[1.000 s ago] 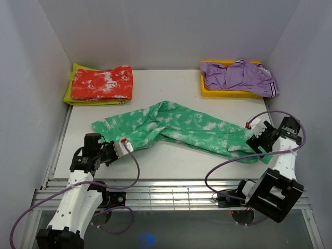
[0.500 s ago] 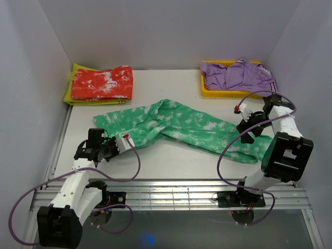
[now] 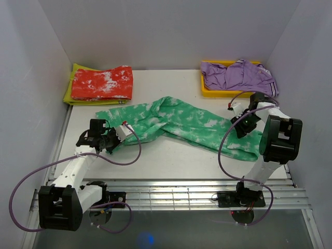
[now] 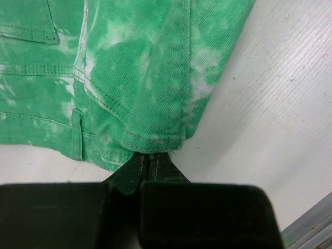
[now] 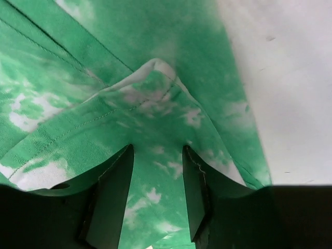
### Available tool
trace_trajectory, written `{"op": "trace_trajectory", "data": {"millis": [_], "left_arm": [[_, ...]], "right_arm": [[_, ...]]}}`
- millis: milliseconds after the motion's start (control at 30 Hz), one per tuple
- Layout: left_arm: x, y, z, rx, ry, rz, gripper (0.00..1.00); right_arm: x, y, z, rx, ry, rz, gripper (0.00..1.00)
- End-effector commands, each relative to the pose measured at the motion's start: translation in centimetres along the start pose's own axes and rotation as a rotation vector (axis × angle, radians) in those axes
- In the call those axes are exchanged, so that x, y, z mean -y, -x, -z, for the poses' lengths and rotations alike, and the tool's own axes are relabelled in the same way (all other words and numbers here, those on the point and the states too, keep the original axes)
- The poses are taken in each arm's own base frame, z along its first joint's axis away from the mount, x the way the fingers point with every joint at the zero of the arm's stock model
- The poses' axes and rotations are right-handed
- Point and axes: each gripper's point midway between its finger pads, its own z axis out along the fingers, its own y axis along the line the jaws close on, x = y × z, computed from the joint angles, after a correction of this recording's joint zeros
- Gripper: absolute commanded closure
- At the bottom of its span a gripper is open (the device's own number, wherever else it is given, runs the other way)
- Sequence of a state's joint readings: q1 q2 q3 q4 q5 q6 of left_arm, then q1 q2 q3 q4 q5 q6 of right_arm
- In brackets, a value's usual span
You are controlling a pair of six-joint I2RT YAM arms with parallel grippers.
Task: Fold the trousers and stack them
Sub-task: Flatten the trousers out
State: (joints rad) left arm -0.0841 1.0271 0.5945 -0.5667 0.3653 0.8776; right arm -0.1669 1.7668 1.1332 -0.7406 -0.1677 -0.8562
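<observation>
Desk [image 3: 171, 155]: white, walled in; trousers [image 3: 192, 124] lie spread across its middle.
Back corners: red garment [image 3: 102, 83] on the left, purple garment [image 3: 236, 75] in a tray [image 3: 206, 91] on the right.
Left wrist alone shows: left fingers [image 4: 148, 168] closed, pinching the trousers' stitched edge.
Right wrist alone shows: right fingers [image 5: 111, 194] apart, a raised fold between them.
Since a second ago: right arm has moved from the near leg end farther back; the left-held edge sits farther from the bases.
</observation>
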Motion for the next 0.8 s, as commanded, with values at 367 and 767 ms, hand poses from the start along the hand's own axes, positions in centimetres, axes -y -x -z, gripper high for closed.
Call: {"op": "trace_trajectory", "data": {"millis": [367, 767], "left_arm": [[-1.2, 2.9, 1.0, 0.069, 0.006, 0.077, 1.00], [-1.2, 3.1, 1.3, 0.072, 0.018, 0.109, 1.00]], "right_arm": [[3.9, 7.3, 5.0, 0.120, -0.096, -0.307, 0.44], [0.7, 6.8, 0.1, -0.050, -0.135, -0.437, 0.42]]}}
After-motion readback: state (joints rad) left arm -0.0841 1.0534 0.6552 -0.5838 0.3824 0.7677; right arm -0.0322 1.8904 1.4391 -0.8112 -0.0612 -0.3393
